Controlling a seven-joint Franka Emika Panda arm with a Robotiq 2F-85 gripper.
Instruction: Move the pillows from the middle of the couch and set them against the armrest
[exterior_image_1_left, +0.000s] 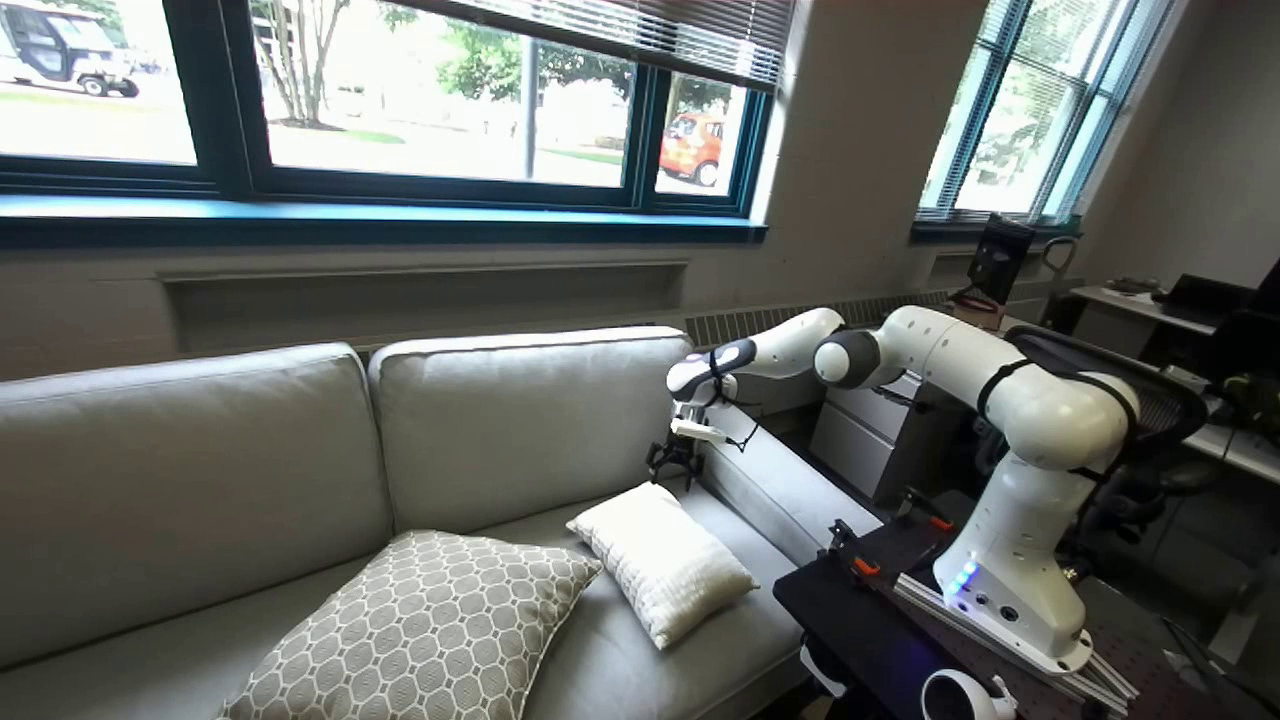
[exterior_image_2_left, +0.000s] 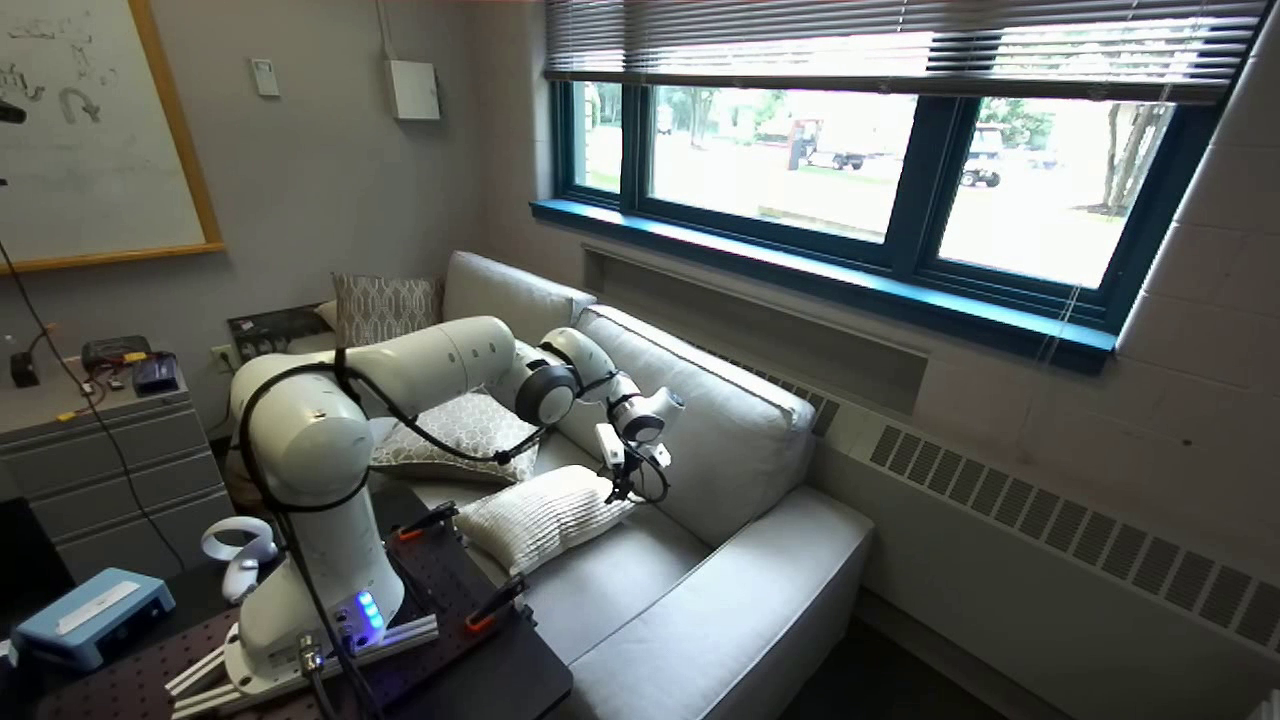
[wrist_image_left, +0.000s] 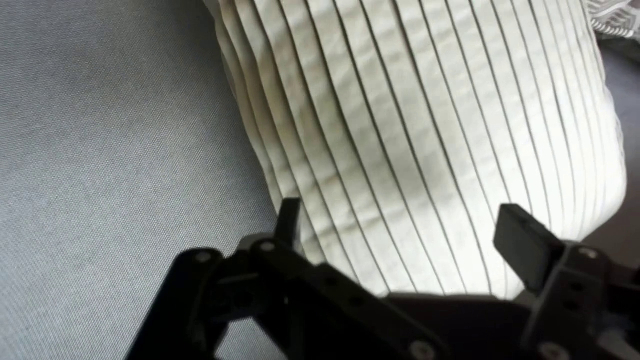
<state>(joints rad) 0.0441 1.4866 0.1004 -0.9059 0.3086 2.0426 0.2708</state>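
Observation:
The small white ribbed pillow (exterior_image_1_left: 665, 560) lies on the seat of the grey-beige couch (exterior_image_1_left: 530, 420), apart from the armrest (exterior_image_1_left: 790, 485). My gripper (exterior_image_1_left: 672, 476) points down at the pillow's back corner, near the back cushion. In the wrist view the gripper (wrist_image_left: 400, 212) is open, its fingers spread wide over the white pillow (wrist_image_left: 425, 140); whether they touch it I cannot tell. A larger lattice-patterned pillow (exterior_image_1_left: 430, 630) leans beside the white one, toward the middle of the couch. Seat fabric separates the white pillow (exterior_image_2_left: 545, 515) from the armrest (exterior_image_2_left: 740, 620) in an exterior view.
Tall back cushions (exterior_image_2_left: 690, 420) stand close behind the gripper. A black table (exterior_image_1_left: 850, 590) carrying the arm's base and clamps adjoins the couch's front. Another patterned pillow (exterior_image_2_left: 385, 310) stands at the couch's far end. Bare seat (exterior_image_1_left: 715, 515) lies between the white pillow and the armrest.

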